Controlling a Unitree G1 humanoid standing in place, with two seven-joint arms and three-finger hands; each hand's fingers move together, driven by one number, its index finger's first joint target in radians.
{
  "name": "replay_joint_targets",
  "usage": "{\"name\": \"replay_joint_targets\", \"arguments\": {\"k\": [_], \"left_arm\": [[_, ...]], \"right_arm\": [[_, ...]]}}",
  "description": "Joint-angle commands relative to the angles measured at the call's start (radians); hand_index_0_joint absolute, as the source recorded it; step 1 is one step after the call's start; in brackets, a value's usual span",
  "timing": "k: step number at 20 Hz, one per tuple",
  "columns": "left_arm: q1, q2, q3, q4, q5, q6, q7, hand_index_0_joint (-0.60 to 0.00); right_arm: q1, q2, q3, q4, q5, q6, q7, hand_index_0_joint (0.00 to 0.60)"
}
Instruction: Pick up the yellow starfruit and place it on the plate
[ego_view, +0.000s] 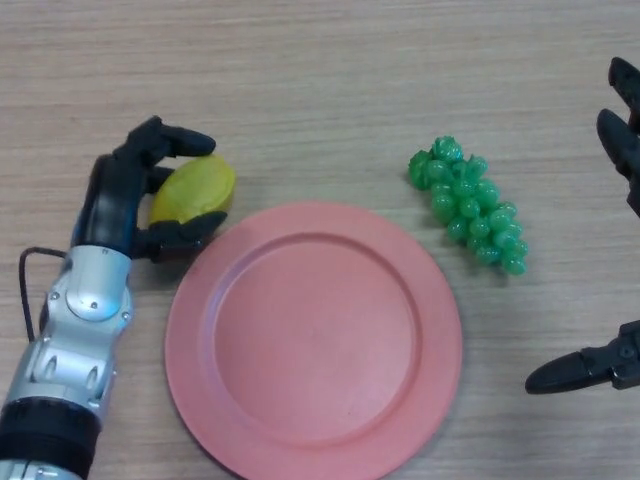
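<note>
The yellow starfruit (195, 190) lies on the wooden table just off the upper left rim of the pink plate (314, 335). My left hand (125, 195) is curled round the starfruit, fingers over its top and thumb under its near side. The fruit looks to be at table level, beside the plate and not over it. My right hand (620, 130) shows at the right edge, with straight fingers above and the thumb low at the lower right; it holds nothing.
A bunch of green grapes (470, 205) lies on the table to the upper right of the plate, between the plate and my right hand.
</note>
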Motion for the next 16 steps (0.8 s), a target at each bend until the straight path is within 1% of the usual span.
{"name": "replay_joint_targets", "arguments": {"k": [1,2,3,4,5,6,7,8,9,10,11,12,13,14,15,16], "left_arm": [[-0.016,0.040,0.062,-0.169,-0.058,-0.095,0.025,-0.600],[0.001,0.040,0.081,-0.297,-0.120,-0.052,0.008,-0.600],[0.000,0.053,0.076,-0.318,-0.085,-0.062,0.038,-0.600],[0.041,0.018,0.082,-0.464,-0.216,0.039,-0.011,-0.600],[0.063,0.000,0.081,-0.534,-0.305,0.120,-0.057,-0.600],[0.108,-0.008,0.053,-0.681,-0.363,0.234,-0.078,-0.600],[0.122,-0.009,0.039,-0.718,-0.343,0.242,-0.072,-0.600],[0.174,-0.049,0.015,-0.826,-0.385,0.307,-0.063,-0.600],[0.193,-0.055,-0.003,-0.857,-0.380,0.335,-0.061,-0.600],[0.253,-0.075,-0.041,-0.950,-0.378,0.448,-0.074,-0.600],[0.269,-0.082,-0.044,-0.977,-0.397,0.466,-0.084,-0.600],[0.317,-0.088,-0.078,-0.996,-0.327,0.471,-0.096,-0.600],[0.329,-0.090,-0.087,-0.996,-0.294,0.462,-0.108,-0.600],[0.368,-0.092,-0.103,-0.988,-0.265,0.474,-0.131,-0.600],[0.380,-0.092,-0.106,-0.989,-0.250,0.487,-0.152,-0.600],[0.404,-0.076,-0.142,-0.964,-0.105,0.500,-0.229,-0.600]], "right_arm": [[-0.010,-0.008,-0.046,-0.071,0.064,-0.090,-0.006,0.000],[-0.008,-0.010,-0.044,-0.074,0.056,-0.090,-0.003,0.000],[-0.008,-0.010,-0.043,-0.075,0.057,-0.086,-0.002,0.000],[-0.009,-0.010,-0.044,-0.080,0.058,-0.078,0.000,0.000],[-0.009,-0.008,-0.044,-0.080,0.060,-0.079,0.000,0.000],[-0.014,-0.007,-0.033,-0.075,0.057,-0.069,-0.006,0.000],[-0.012,-0.008,-0.029,-0.072,0.053,-0.071,-0.006,0.000],[-0.013,-0.010,-0.029,-0.074,0.049,-0.068,-0.005,0.000],[-0.014,-0.010,-0.029,-0.076,0.050,-0.066,-0.004,0.000],[-0.014,-0.010,-0.028,-0.073,0.046,-0.067,-0.003,0.000],[-0.016,-0.011,-0.027,-0.072,0.044,-0.067,-0.002,0.000],[-0.022,-0.012,-0.027,-0.074,0.043,-0.062,-0.005,0.000],[-0.024,-0.013,-0.027,-0.075,0.042,-0.058,-0.005,0.000],[-0.022,-0.012,-0.025,-0.071,0.045,-0.060,-0.005,0.000],[-0.023,-0.012,-0.024,-0.070,0.046,-0.058,-0.005,0.000],[-0.023,-0.012,-0.020,-0.063,0.039,-0.069,-0.006,0.000]]}}
